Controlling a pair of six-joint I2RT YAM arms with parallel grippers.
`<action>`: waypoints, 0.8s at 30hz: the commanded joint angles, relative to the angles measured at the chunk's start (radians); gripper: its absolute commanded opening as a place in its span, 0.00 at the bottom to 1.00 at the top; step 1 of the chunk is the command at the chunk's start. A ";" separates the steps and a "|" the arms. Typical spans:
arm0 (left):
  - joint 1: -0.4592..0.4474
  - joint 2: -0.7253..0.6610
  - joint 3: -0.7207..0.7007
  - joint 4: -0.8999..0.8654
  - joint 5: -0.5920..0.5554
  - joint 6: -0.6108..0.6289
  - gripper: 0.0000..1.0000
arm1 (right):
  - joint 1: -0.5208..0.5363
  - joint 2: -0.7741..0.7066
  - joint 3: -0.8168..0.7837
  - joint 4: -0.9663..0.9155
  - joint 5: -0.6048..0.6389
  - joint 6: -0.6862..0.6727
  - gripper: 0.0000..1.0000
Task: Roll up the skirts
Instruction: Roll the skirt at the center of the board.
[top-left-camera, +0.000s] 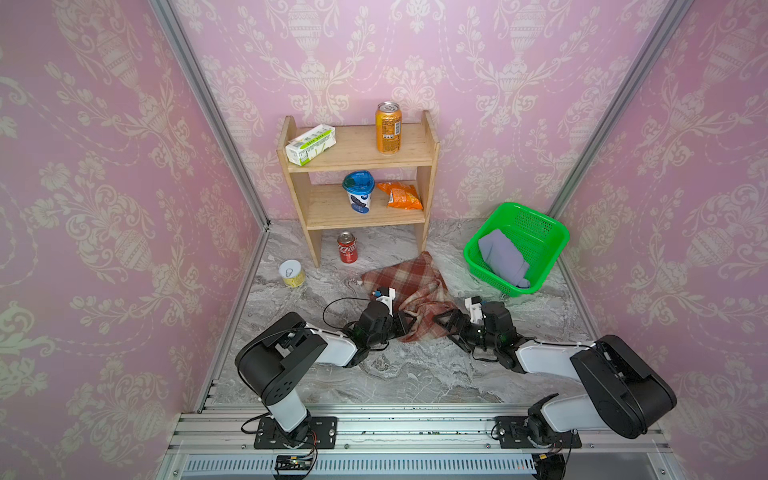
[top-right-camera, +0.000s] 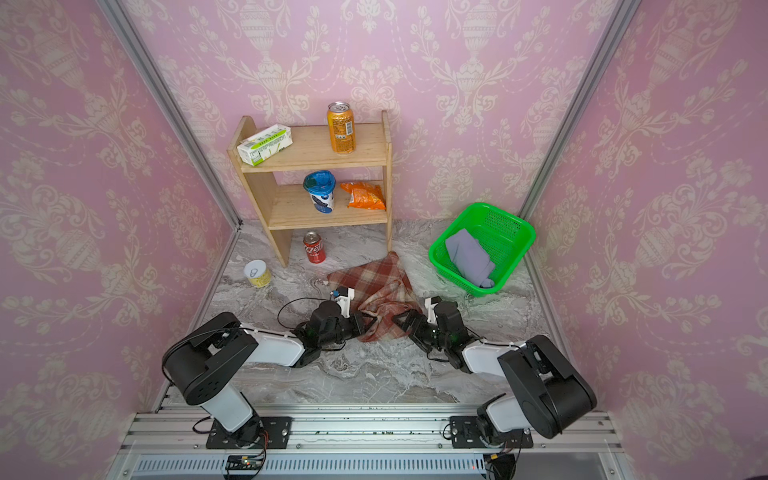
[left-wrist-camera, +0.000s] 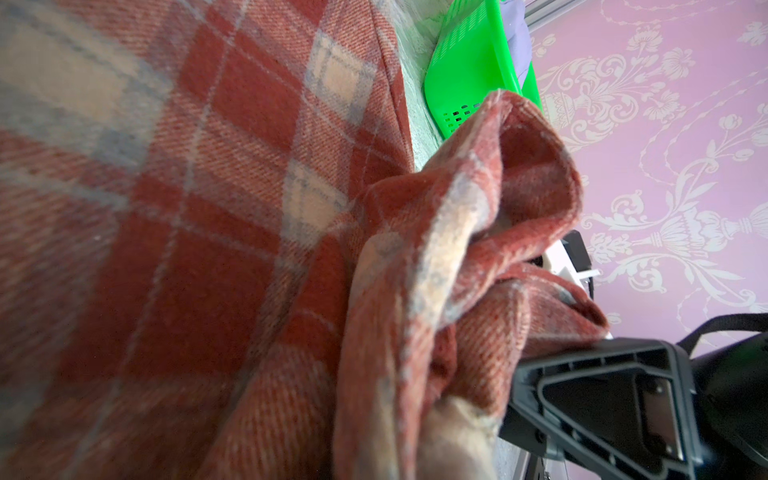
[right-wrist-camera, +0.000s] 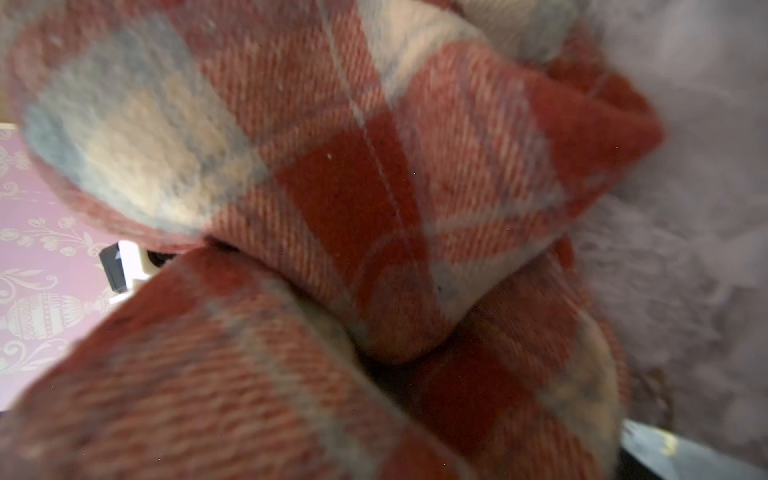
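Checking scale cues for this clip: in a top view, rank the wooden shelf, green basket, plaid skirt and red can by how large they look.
1. wooden shelf
2. green basket and plaid skirt: these look about alike, and the skirt is bunched, so they are left unranked
3. red can

Mock-home robot test booth, pink wallpaper panels (top-left-camera: 104, 166), aluminium frame (top-left-camera: 206, 104)

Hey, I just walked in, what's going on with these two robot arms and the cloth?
Both arms are at the near edge of the woolly red-brown and cream plaid skirt, which lies on the grey marble-patterned table, bunched at that end but not rolled. The left gripper is shut on the cloth; the right gripper stands open beside the bunch. The plain lavender-grey skirt sits in a neat bundle in the green plastic basket.
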 joint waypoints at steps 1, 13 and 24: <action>0.004 -0.019 0.002 -0.052 0.061 -0.040 0.00 | 0.004 0.062 0.013 0.021 0.091 0.032 1.00; 0.030 0.004 0.003 0.019 0.288 -0.110 0.36 | 0.001 0.198 0.150 -0.088 0.057 -0.071 0.06; 0.128 -0.389 0.060 -0.337 0.227 0.250 0.99 | -0.001 0.230 0.243 -0.165 -0.037 -0.118 0.00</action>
